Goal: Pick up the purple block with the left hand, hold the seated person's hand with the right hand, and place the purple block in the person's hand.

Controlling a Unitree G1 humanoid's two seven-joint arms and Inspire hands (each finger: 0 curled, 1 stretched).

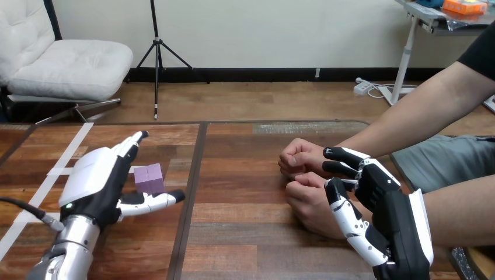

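Looks like a lab or office-type test room, though little of it shows. Wooden table [245, 192] marked with white tape lines [70, 153], a black tripod stand [156, 52] against a bare wall, a white cushioned chair [64, 64], a metal-legged desk [429, 14], a power strip [363, 87] on the floor.

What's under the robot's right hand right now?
The person's nearer hand, fisted on the table. The right hand covers its wrist, so contact there cannot be seen.
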